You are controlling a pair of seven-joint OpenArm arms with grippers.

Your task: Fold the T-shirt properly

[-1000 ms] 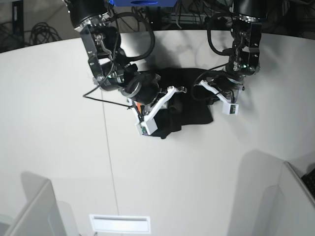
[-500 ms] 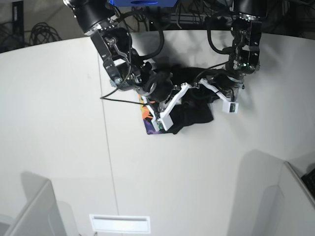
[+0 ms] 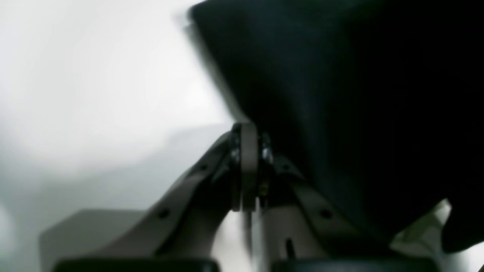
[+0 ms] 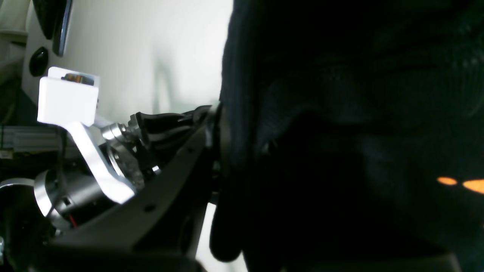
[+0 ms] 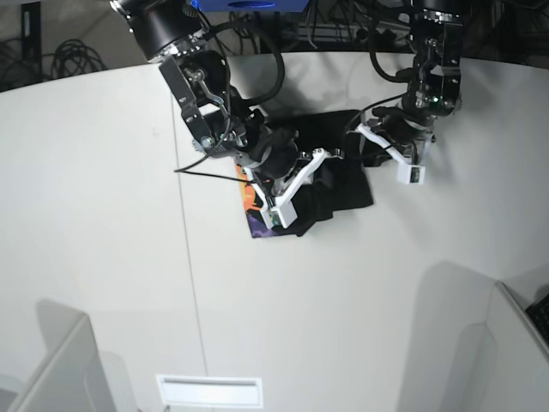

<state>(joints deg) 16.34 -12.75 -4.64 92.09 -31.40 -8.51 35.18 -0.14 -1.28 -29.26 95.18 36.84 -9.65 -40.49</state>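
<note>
The black T-shirt point(image 5: 339, 180) lies bunched at the table's middle back, with a strip of its orange and purple print point(image 5: 251, 210) showing at its lower left edge. My right gripper point(image 5: 328, 157), on the arm at the left of the base view, is shut on a fold of the shirt point(image 4: 340, 113), which covers one finger. Orange specks of the print point(image 4: 465, 184) show there. My left gripper point(image 5: 362, 137) is shut and empty by the shirt's far right edge. In the left wrist view its tips point(image 3: 245, 162) meet above the black cloth point(image 3: 340, 94).
The white table point(image 5: 103, 215) has a thin seam point(image 5: 190, 275) running front to back. Grey partitions stand at the front left point(image 5: 60, 360) and front right point(image 5: 506, 343). A white slot point(image 5: 208, 390) sits at the front edge. Cables lie behind the table.
The right gripper has carried its fold of the shirt rightward, baring the print at the lower left. The left gripper has moved back and slightly right, still shut.
</note>
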